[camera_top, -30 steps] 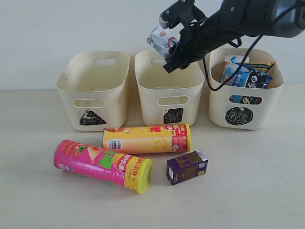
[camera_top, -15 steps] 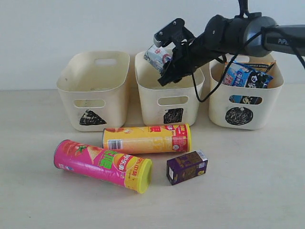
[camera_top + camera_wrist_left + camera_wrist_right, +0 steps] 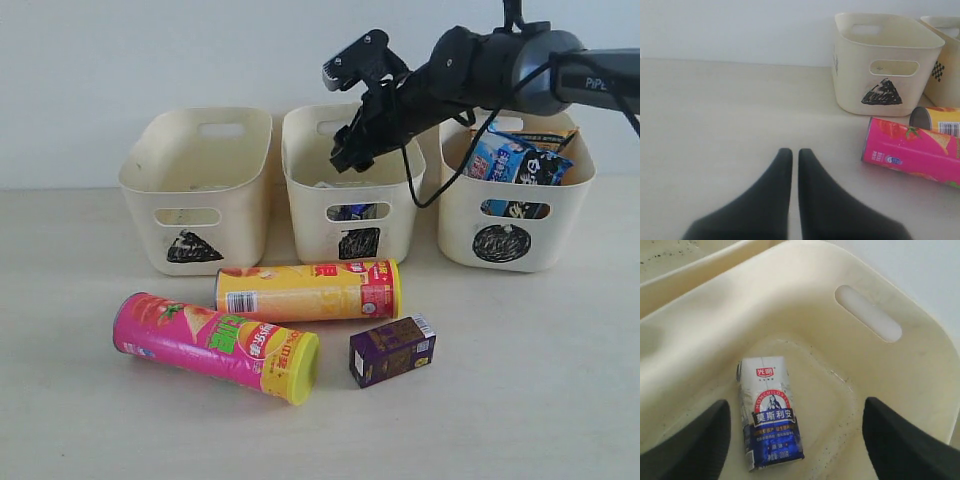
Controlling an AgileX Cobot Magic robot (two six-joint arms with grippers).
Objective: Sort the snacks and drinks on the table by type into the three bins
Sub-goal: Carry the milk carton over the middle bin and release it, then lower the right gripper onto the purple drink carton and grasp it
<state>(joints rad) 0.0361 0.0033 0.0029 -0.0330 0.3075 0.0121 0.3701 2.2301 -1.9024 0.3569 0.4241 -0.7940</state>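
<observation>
Three cream tubs line the back of the table [image 3: 540, 390]: the triangle bin [image 3: 195, 190], the square bin [image 3: 350, 190] in the middle and the circle bin [image 3: 515, 215]. The right gripper [image 3: 342, 115] hangs over the square bin with its fingers spread wide and nothing between them. Below it the white and blue carton [image 3: 769, 410] lies flat on the floor of that bin, label up, clear of both fingers. In the exterior view a patch of its blue shows through the bin's front slot.

The blue-black packet [image 3: 520, 160] stands in the circle bin. A strip of orange behind it is probably the orange packet [image 3: 557, 133], though little of it shows.

The yellow tube [image 3: 308, 290] lies on its side on the table in front of the bins. The pink tube [image 3: 215, 347] lies just in front of it at a slant, with its yellow lid toward the dark purple carton [image 3: 392, 350], which sits close by. The left gripper [image 3: 792, 152] hovers over bare table away from the tubes, its fingertips pressed together on nothing.
</observation>
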